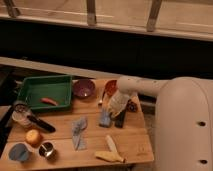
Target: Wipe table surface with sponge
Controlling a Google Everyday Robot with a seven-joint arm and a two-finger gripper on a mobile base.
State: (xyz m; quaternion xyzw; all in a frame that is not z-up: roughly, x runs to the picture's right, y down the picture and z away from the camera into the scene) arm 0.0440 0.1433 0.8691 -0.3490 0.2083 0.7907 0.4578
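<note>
A blue-grey sponge (105, 118) lies on the wooden table (60, 134), right of its middle. My gripper (111, 108) comes down from the white arm (145, 87) and sits right on the sponge's upper end, touching it. The arm reaches in from the right across the table's far right corner. A dark block (120, 119) lies just right of the sponge.
A green tray (30, 87) with a red item stands at the far left. A purple bowl (83, 88) and an orange bowl (110, 86) sit at the back. A crumpled blue cloth (78, 130), a banana (111, 151), an orange (33, 136), cups and a black-handled tool occupy the front and left.
</note>
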